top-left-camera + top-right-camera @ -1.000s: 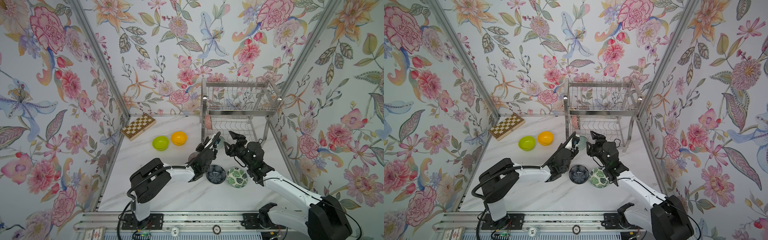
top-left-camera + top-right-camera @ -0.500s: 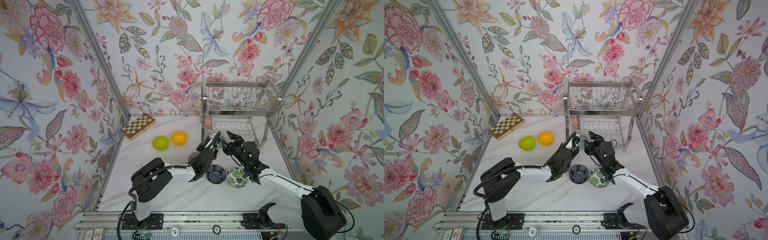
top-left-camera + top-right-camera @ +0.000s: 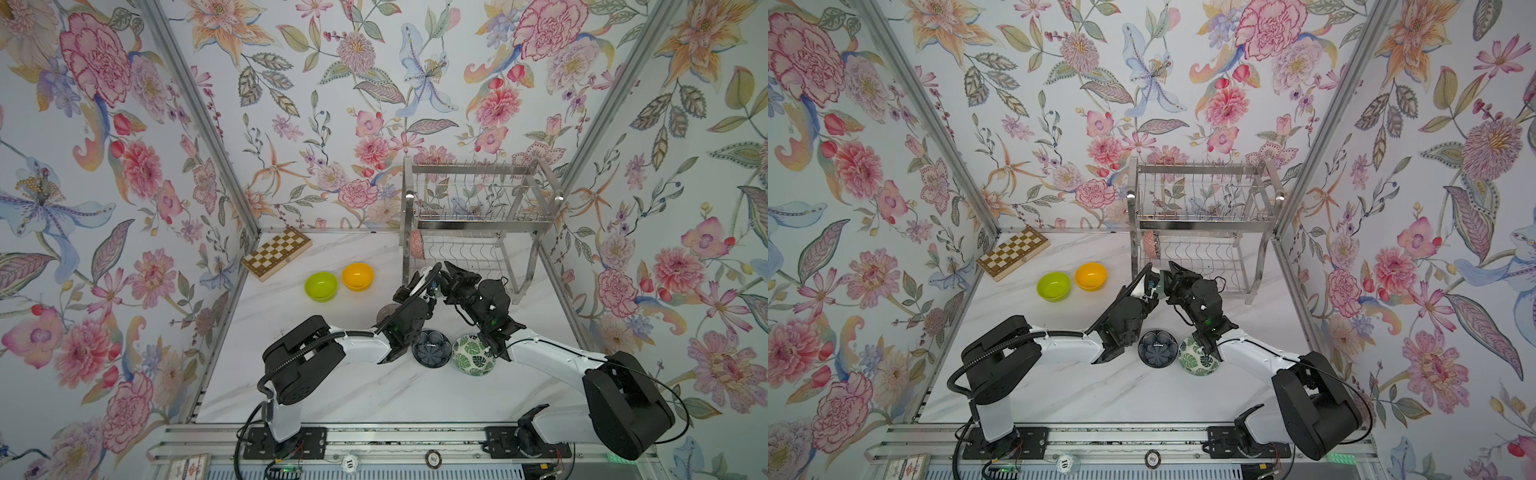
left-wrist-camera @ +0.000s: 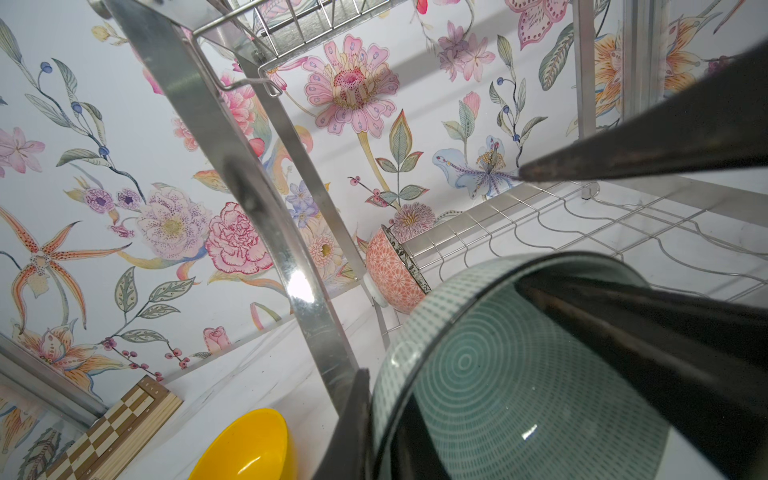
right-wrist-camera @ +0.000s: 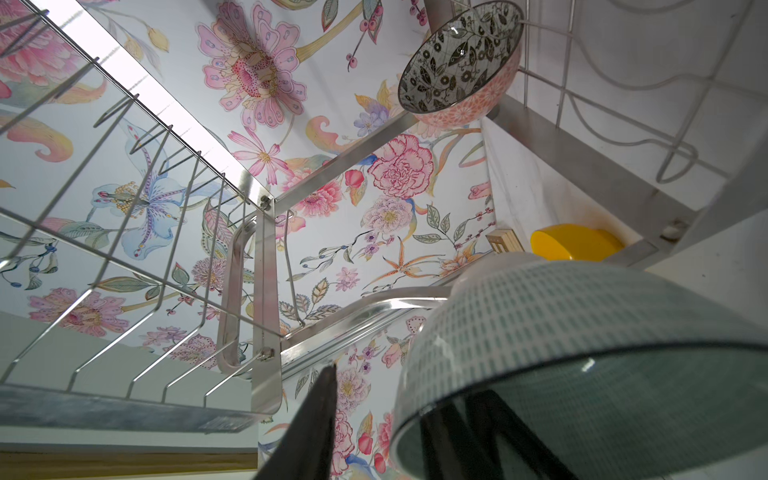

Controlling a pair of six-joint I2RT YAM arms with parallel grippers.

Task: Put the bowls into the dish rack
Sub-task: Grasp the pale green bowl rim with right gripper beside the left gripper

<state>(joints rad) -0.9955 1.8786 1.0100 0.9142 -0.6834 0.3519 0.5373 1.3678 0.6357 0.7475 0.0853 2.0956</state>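
Note:
My left gripper [image 3: 428, 291] is shut on the rim of the pale mint bowl [image 4: 519, 374], holding it in the air before the dish rack [image 3: 478, 224]. My right gripper [image 3: 451, 274] meets it from the right. Its jaws straddle the same bowl [image 5: 561, 316]: one finger inside, the outer finger [image 5: 320, 415] standing apart from the wall. A pink bowl with a black-and-white inside [image 3: 417, 244] stands on edge at the left of the rack's lower tier. On the table lie the lime green bowl [image 3: 321, 286], orange-yellow bowl [image 3: 357, 276], navy bowl [image 3: 431, 348] and leaf-patterned bowl [image 3: 473, 355].
A wooden chessboard [image 3: 276, 253] lies at the back left by the wall. The rack's flat steel leg [image 4: 266, 232] passes close to the held bowl. Floral walls close in the table on three sides.
My right gripper has moved left up to the mint bowl and its jaws have narrowed around the rim. The left gripper has kept its hold and barely moved.

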